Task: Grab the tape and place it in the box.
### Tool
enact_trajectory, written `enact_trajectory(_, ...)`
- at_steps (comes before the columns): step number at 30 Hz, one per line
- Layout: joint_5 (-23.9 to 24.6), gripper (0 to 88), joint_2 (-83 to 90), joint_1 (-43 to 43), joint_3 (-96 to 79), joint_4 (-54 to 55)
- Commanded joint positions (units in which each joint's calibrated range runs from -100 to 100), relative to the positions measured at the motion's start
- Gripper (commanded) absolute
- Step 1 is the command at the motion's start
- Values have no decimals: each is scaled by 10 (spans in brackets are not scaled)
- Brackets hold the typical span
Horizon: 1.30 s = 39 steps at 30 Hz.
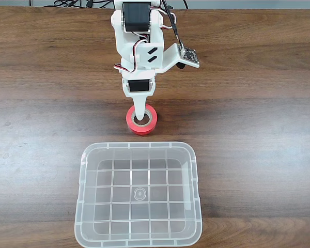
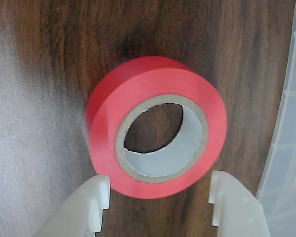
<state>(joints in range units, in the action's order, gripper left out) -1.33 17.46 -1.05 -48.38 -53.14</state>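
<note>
Looking down from the fixed view, you see the white arm reaching from the top centre of the frame toward the middle, its gripper pointing down at the tape. The tape is a small red-orange roll with a grey-beige core ring, lying flat on the dark wooden table just above the centre of the frame. One white finger tip overlaps the hole of the roll in this view; you cannot tell from here whether it touches the tape or the table.

Below the tape, in the lower middle of the frame, sits the box, a clear rectangular bin with rounded corners and a grid-patterned bottom. Its upper rim lies near the tape but apart from it, with a strip of bare wood between them. You see nothing inside the box.

In the wrist view the tape occupies the centre of the frame, hole upward, with wood showing through the core. The gripper enters from the bottom edge: one white finger at lower left and the other at lower right. The jaws are only partly open, and nothing is held between them. The tips sit at the lower edge of the roll; whether they touch it you cannot tell. The box wall runs down the right edge of the frame, close beside the tape.
</note>
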Motion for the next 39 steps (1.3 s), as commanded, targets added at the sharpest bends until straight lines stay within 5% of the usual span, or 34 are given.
enact_trajectory(1, -2, 213, 4, -2, 3, -5)
enact_trajectory(12, -2, 211, -95, 1, 11, 3)
enact_trajectory(25, -3, 42, -126, 5, 30, 17)
enact_trajectory(39, -3, 44, -76, 8, 111, -65)
